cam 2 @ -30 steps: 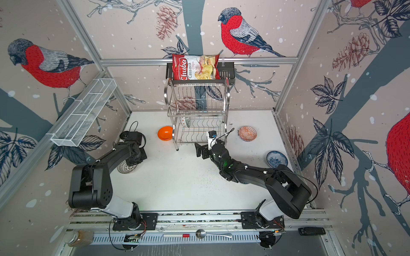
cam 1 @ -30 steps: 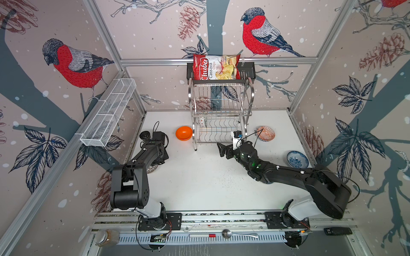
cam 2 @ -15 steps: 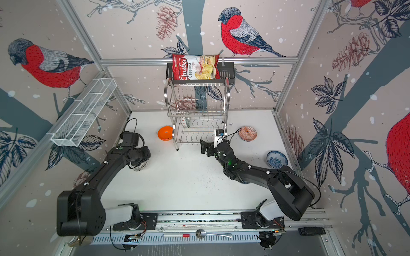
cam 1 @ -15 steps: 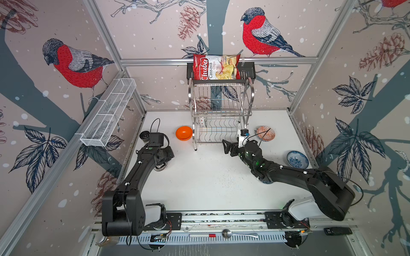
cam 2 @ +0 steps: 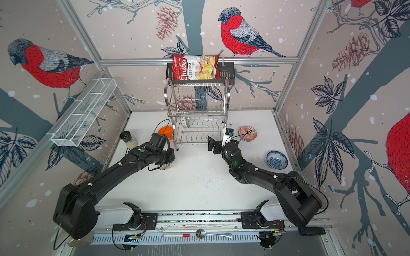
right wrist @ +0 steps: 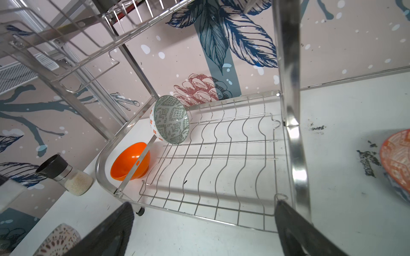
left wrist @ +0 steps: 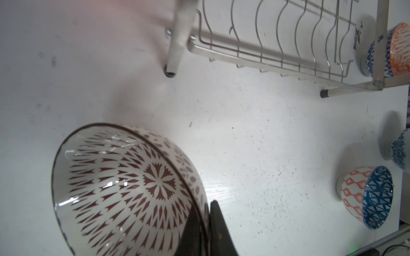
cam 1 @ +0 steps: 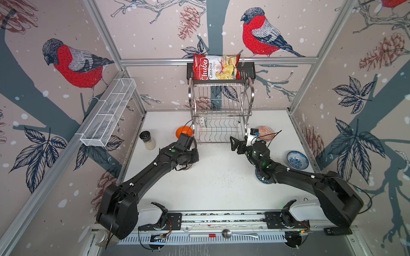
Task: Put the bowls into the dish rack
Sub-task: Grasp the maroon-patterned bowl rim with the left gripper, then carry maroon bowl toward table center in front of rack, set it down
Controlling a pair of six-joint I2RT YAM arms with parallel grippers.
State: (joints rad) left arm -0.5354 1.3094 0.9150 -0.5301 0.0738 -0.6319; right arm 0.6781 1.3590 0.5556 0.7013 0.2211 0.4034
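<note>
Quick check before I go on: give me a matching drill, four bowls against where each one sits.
Things:
1. grey-green bowl
2. plain orange bowl
3. brown-patterned bowl
4. blue-flowered bowl

Places:
A. pinched at its rim by the left claw
B. on edge in the lower shelf of the rack
C. upright on the table, far right in both top views
D. on the table just outside the rack's left end

Pairs: 1-B, 2-D, 3-A, 4-C.

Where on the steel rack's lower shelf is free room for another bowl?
Free: all slots between the grey-green patterned ceramic bowl and the right post of the steel wire dish rack. Crowded: only the far left corner, holding that bowl.
</note>
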